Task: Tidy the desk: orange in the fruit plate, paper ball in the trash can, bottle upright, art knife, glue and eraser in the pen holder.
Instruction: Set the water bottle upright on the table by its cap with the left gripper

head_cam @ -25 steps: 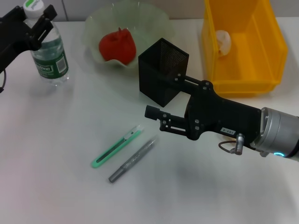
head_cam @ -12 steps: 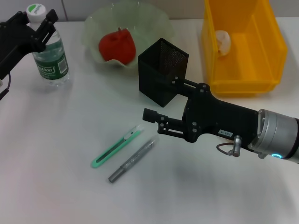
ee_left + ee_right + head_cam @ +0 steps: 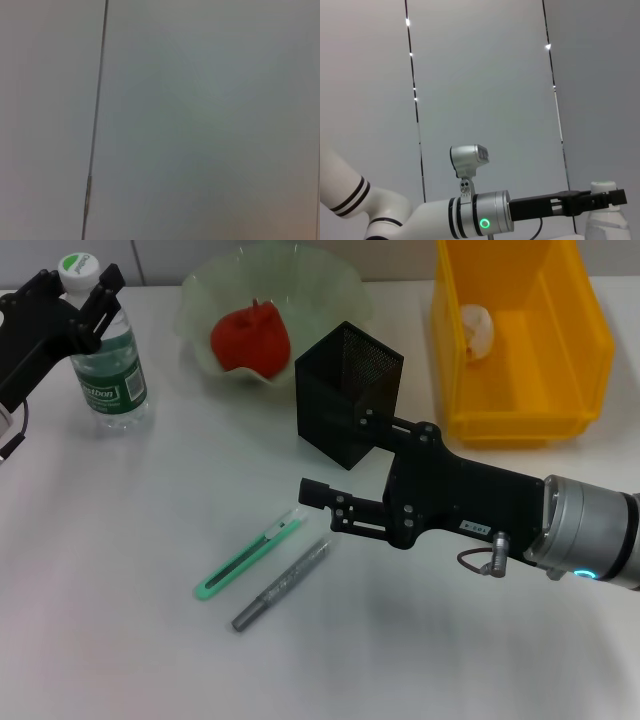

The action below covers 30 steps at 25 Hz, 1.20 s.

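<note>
With the left claw (image 3: 75, 302) closed around the neck of the upright clear plastic bottle (image 3: 100, 345) near the counter's (image 3: 120, 640) far-left corner, the right claw (image 3: 318, 502), open and empty, should descend squarely over the mid-counter green art knife (image 3: 246, 557).

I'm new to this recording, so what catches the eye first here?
The black right gripper reaches across the desk middle, just above the green art knife and grey glue stick. Far left, the left gripper grips the upright bottle's neck; the yellow trash can holds the paper ball.
</note>
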Tool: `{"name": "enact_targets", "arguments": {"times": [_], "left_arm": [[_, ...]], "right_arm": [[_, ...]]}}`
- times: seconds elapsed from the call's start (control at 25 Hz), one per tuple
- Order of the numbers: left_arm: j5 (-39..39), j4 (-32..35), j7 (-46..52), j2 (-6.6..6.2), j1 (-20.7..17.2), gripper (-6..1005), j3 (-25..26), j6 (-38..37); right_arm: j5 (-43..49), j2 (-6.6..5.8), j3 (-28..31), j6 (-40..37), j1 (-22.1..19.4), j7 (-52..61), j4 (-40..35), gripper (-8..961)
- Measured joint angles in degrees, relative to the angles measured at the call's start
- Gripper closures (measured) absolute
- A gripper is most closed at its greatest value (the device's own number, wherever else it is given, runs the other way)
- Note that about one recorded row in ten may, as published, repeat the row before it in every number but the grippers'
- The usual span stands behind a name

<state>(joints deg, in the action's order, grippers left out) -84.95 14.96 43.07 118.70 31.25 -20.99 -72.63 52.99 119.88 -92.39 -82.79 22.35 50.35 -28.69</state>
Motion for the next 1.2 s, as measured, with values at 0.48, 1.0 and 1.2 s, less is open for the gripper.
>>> {"name": "enact_targets", "arguments": {"times": [0.48,1.0,1.2], "left_arm": [[0.04,-0.17,-0.05,-0.04,0.25,540,-0.48,1.34],[0.0,-0.2,0.35,-0.09,-0.24,537,-0.49,2.59],[-0.02,-0.19,0.39,-0.15,-0.35,536,-0.43,2.48]], "right_arm": [[0.0,0.0,0.02,0.16,0.8,0.0,0.62,222],[0.01,0.0,0.11,1.41,1.91,-0.01,1.52,222],[0.01,0.0,0.11,1.4,1.91,0.14,1.42,222]]}}
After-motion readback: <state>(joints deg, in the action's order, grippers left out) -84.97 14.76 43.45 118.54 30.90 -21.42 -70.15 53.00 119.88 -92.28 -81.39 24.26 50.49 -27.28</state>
